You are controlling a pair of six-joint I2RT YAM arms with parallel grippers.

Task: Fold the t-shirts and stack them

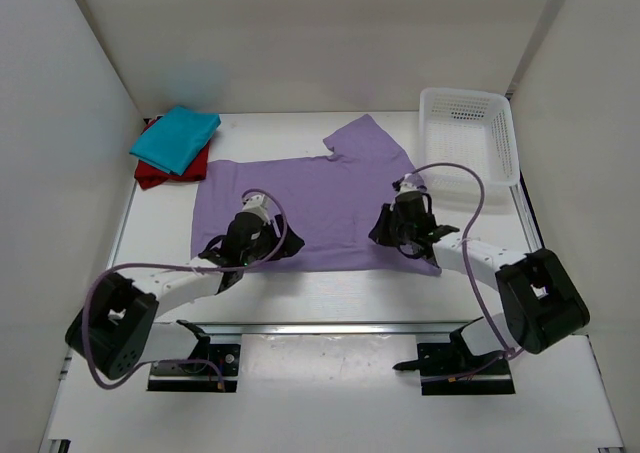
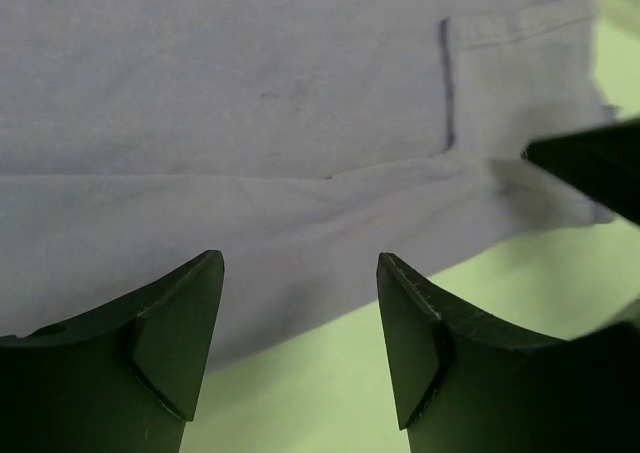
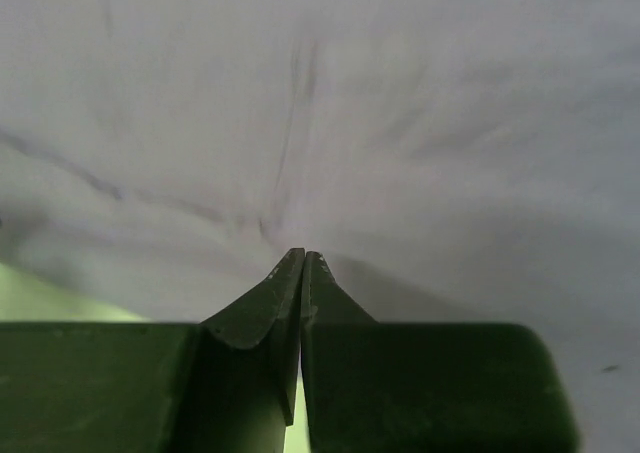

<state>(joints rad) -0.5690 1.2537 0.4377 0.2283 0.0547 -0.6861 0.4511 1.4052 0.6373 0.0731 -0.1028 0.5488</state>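
Plainly, left jaws gape over the lavender shirt [image 1: 320,198]; right jaws are shut above it.

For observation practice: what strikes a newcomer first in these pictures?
A lavender t-shirt lies spread out centrally. The right arm has its jaws shut above the cloth; the left arm holds its open over the near edge. At the far left, a folded teal t-shirt sits atop a red t-shirt.
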